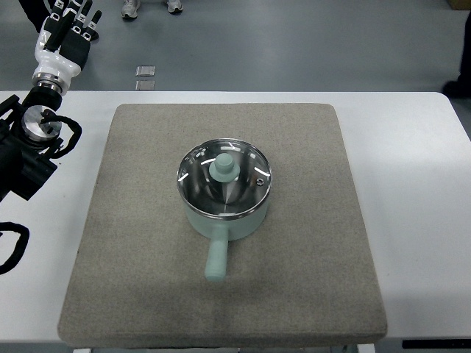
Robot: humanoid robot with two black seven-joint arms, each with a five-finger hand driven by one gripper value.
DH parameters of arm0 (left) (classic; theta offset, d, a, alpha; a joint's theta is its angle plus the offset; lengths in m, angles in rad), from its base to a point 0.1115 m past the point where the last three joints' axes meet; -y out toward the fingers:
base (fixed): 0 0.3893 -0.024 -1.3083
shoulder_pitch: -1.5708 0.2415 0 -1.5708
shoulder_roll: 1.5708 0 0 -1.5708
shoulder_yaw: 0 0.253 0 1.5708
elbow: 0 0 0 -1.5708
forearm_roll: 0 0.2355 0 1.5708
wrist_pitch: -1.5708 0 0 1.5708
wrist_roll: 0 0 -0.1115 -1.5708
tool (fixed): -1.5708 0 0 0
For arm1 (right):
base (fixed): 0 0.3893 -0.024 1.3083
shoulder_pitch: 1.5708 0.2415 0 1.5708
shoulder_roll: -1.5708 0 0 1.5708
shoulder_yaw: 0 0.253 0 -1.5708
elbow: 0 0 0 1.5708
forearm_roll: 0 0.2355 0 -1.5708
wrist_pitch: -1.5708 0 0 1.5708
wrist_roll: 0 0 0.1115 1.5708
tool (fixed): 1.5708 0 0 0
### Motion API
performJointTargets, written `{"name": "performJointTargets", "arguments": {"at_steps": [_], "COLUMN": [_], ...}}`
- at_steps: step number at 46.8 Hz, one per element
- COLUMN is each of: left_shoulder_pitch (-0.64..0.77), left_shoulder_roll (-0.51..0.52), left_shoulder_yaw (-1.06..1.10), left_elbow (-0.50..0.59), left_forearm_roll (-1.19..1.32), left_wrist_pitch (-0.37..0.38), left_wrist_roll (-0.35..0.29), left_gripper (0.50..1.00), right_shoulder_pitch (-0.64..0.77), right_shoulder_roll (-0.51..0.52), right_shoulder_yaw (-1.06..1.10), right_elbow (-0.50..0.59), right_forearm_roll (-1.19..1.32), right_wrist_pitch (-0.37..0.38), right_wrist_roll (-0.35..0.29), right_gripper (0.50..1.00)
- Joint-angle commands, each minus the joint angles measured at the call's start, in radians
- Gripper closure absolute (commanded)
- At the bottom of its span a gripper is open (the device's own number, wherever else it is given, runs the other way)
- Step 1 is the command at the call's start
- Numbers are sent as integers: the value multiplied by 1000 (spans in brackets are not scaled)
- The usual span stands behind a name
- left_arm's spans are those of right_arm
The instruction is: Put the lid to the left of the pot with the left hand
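The lid sits on top of the pot, in the middle of the mat. It is see-through glass with a shiny rim, and it has a green knob in the middle. The pot's green handle points to 6 o'clock.

The left hand is far away from the lid, up at about 10 o'clock from the pot, past the far edge of the table. Its fingers are stretched out and loose, and they hold nothing. The right hand does not show at all.

I think the step now is to reach for the lid. To do it well, the hand should come over the pot and go down onto the knob. The fingers should close snugly around the knob, because it is small and could slip out. Then the lid should go straight up first, so it does not drag the pot along. The bare mat at 9 o'clock from the pot looks like a good place to put it down, gently and flat.

Now count: one lid, one knob, one pot, one handle, one mat, one table, and one robot hand. Two shoes of a person show at 12 o'clock, on the floor.
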Motion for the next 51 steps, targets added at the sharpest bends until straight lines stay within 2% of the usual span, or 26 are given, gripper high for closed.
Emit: {"name": "performJointTargets", "arguments": {"at_steps": [1,6,51], "left_shoulder_pitch": [0,2,-23], "left_shoulder_roll": [-1,-4,4], "left_shoulder_yaw": [0,0,14], "left_elbow": [0,0,6], "left_forearm_roll": [0,0,3], "left_wrist_pitch": [0,-2,25], "left_wrist_roll": [0,-26,-26], "left_gripper": [506,506,508], "right_shoulder_pitch": [0,0,0], "right_shoulder_roll": [0,0,0], "right_shoulder_yaw": [0,1,1], "right_elbow": [0,0,0], "right_forearm_roll": [0,0,0], "right_wrist_pitch": [0,0,0], "right_wrist_roll": [0,0,0], "right_gripper": [576,576,576]}}
